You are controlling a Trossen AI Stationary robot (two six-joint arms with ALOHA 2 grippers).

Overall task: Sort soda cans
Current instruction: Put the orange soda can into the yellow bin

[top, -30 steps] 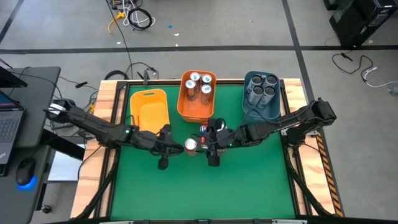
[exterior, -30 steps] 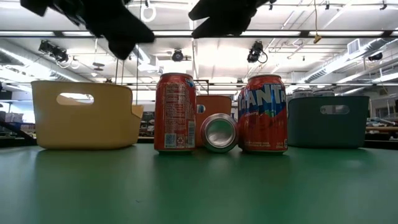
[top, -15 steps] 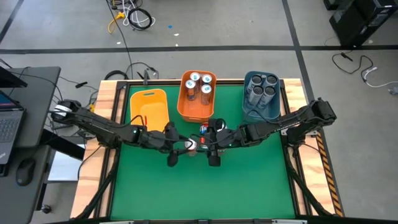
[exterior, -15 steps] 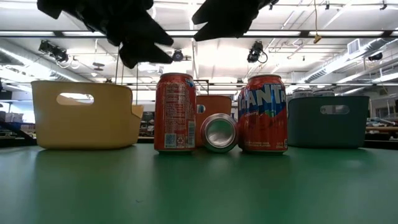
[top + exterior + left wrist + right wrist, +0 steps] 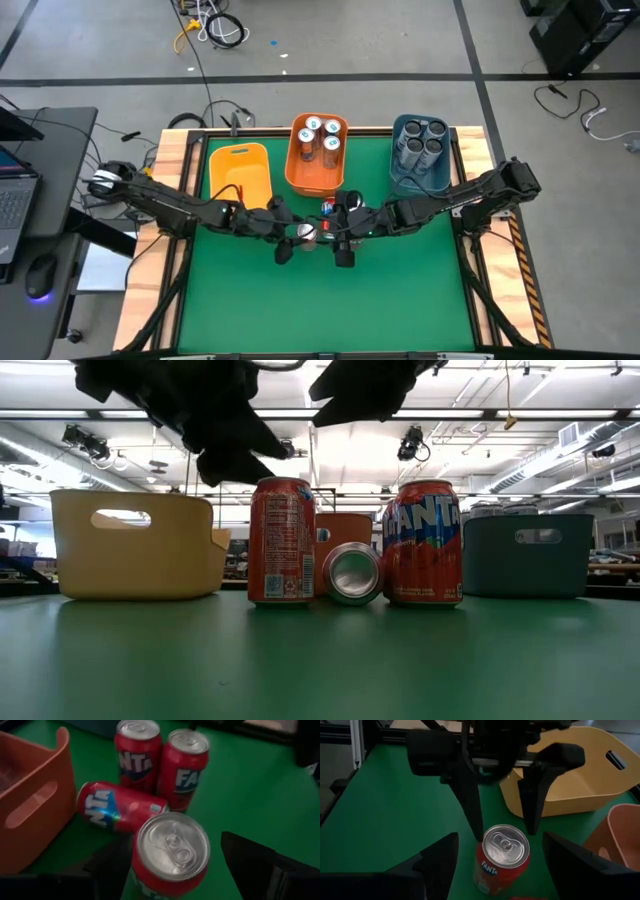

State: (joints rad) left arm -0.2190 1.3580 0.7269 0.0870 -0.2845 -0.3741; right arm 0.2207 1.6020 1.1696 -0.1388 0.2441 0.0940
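Red cans (image 5: 318, 228) clustered mid-table (hemmed by both hands), front mat (image 5: 320, 310) open

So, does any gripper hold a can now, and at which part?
Nothing is held. Left gripper stands open around one upright red can, not touching it; right gripper stands open higher up.

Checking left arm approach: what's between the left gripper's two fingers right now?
An upright red can stands between the open fingers of the left gripper, not yet clamped. The left wrist view shows it; the right wrist view shows the same can between those fingers.

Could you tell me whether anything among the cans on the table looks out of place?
Yes: one red can lies tipped on its side between the upright red cans, beside the orange bin, its silver end facing the low camera.
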